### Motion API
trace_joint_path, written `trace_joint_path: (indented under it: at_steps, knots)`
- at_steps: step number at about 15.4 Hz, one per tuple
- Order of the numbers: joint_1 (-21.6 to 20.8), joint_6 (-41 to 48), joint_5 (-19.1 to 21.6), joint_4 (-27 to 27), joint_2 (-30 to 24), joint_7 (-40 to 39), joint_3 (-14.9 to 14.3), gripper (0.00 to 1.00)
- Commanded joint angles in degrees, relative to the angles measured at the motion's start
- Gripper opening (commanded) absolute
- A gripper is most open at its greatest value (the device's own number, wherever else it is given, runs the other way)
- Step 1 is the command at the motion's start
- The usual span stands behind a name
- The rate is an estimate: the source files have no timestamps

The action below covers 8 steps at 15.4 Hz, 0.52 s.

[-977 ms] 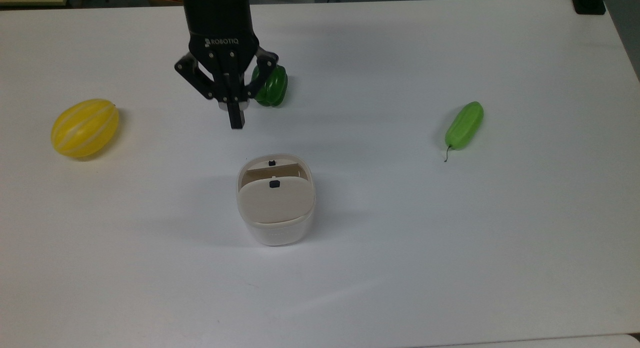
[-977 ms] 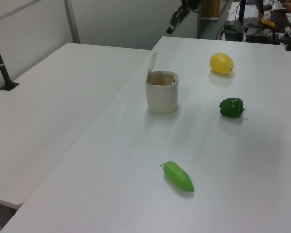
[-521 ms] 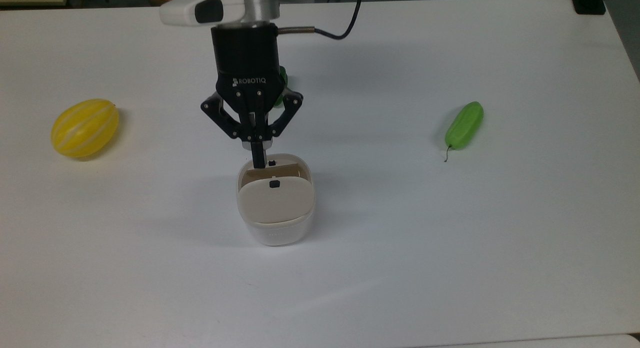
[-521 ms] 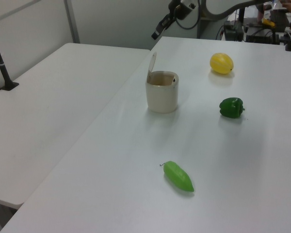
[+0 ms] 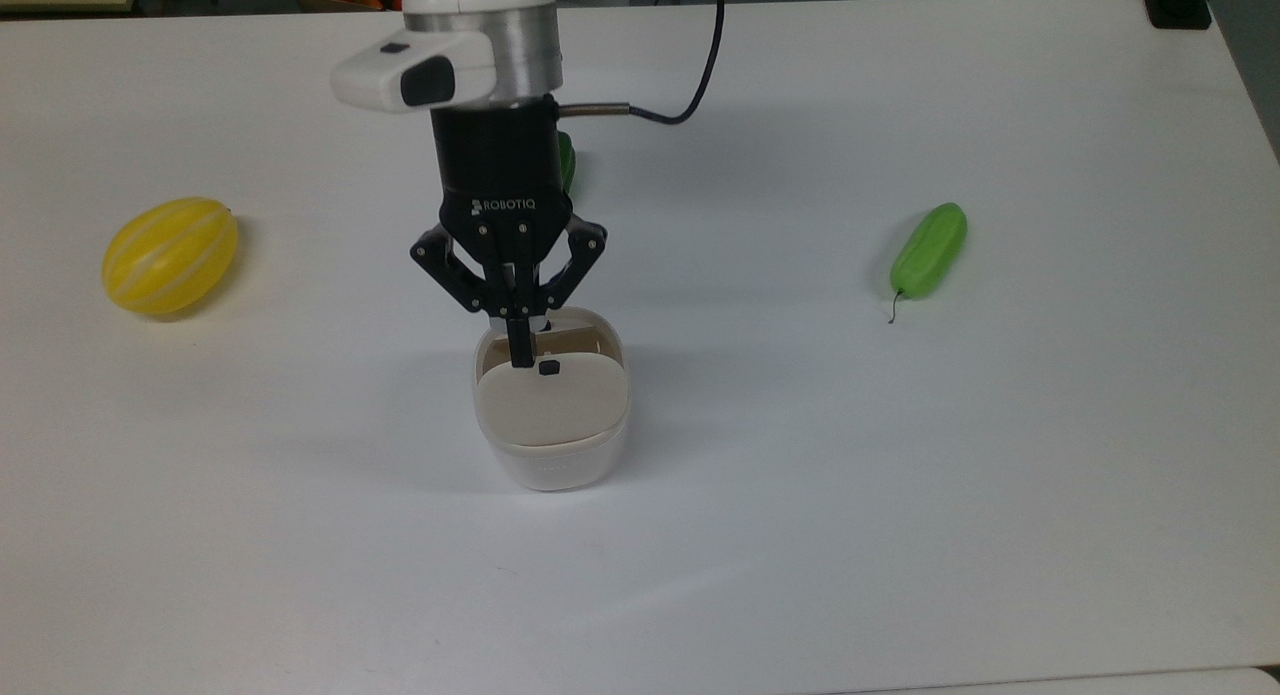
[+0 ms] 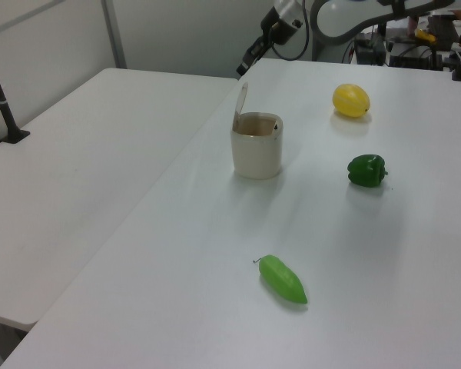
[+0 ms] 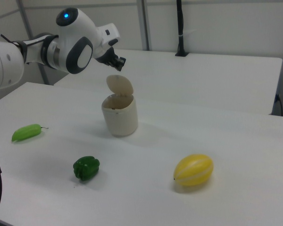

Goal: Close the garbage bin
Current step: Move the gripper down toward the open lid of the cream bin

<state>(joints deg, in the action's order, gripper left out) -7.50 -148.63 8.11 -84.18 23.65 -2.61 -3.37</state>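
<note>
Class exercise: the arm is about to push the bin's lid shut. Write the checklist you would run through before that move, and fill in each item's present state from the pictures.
1. Lid standing upright and open, so there is something to push: ok.
2. Gripper near the lid's upper edge: ok; it hangs above the bin in the top view.
3. Fingers shut into one pushing tip: ok.
4. Gripper touching the lid: not yet.
5. Nothing sticking out of the bin's opening: ok in the right view.
6. Pepper, melon and chili lying apart from the bin: ok.
</note>
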Motion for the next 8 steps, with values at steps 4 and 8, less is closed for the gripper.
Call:
trace_joint_path:
  at_steps: [4, 8]
  knots:
    - [-0.7, 2.4, 0.3, 0.8, 1.1, 0.6, -0.4, 0.00]
    - [-0.1, 8.9, 0.9, 1.0, 0.4, 0.3, -0.5, 0.00]
